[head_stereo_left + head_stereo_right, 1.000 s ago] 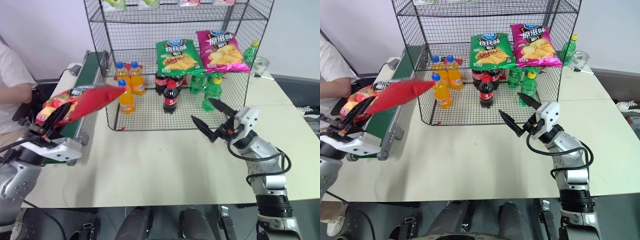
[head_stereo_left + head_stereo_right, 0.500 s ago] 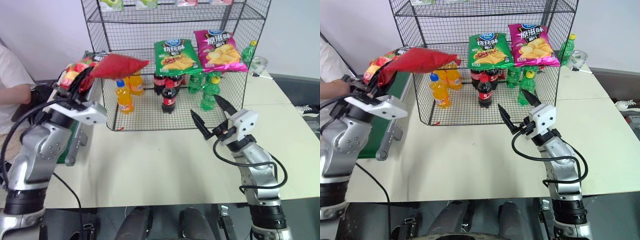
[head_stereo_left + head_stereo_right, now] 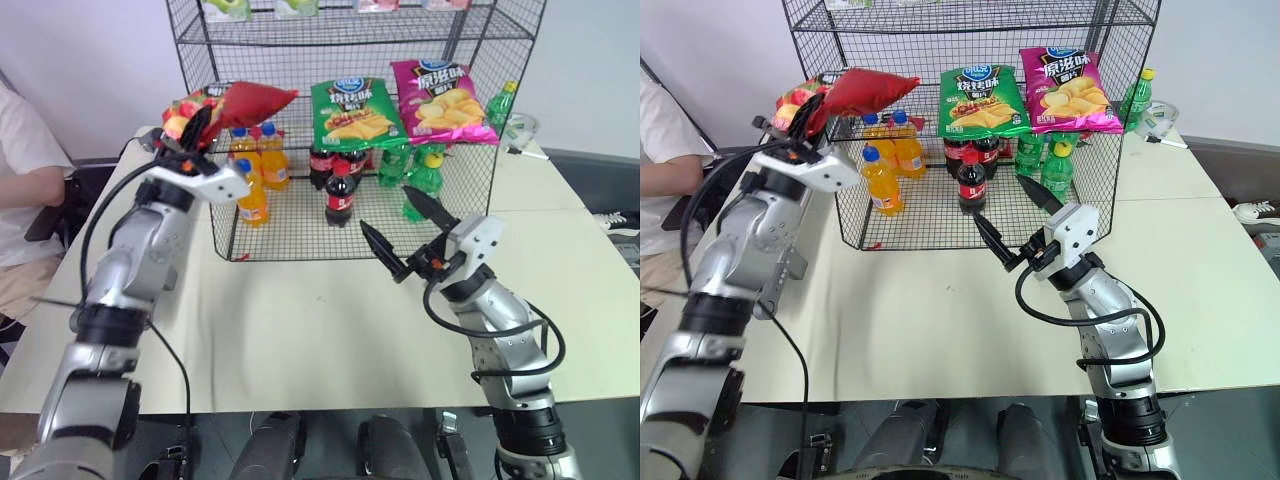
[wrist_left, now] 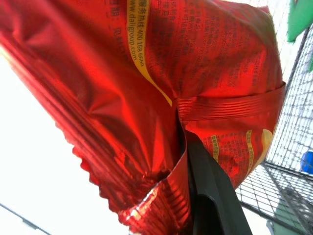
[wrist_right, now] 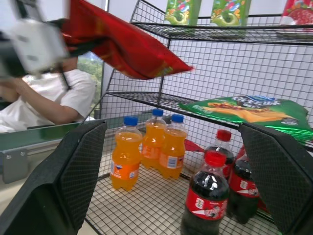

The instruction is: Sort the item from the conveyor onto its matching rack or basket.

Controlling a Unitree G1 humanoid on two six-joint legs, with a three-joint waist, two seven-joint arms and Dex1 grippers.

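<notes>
Person's sleeve (image 3: pixel 25 165) sits at far left, beside the table (image 3: pixel 300 340), w/ the conveyor barely visible behind my left arm, so no detail on it. Next over, my left gripper (image 3: pixel 190 135) is raised near the rack's left front corner, fingers pressed together, pinching the red crisp bag (image 3: pixel 245 100) by its crimped end seam; left wrist view shows one black finger (image 4: pixel 208 196) pressed into the foil right at that seam. Bag sticks out sideways from the pinch, front end drooping a bit, level w/ the chip shelf of the rack (image 3: pixel 300 45) and just at its left edge, not yet on the wire. Judgement: bag is light, puffy, air-filled, glossy foil so slippery; crisps inside fragile, so no squeezing the belly. Seam is the right hold: flat, stiff enough, won't crush contents. Risk is foil sliding out of the pinch or bag swinging and catching the grid wires. Mid-shelf, the green bag (image 3: pixel 355 110) and pink bag (image 3: pixel 440 100) lie flat side by side; open spot left of green looks like where red belongs. Below: orange bottles (image 3: pixel 255 165), cola bottles (image 3: pixel 340 190), green bottles (image 3: pixel 420 175). Further right, my right gripper (image 3: pixel 405 235) hovers over the table in front of the rack, jaws spread wide, holding nothing.
</notes>
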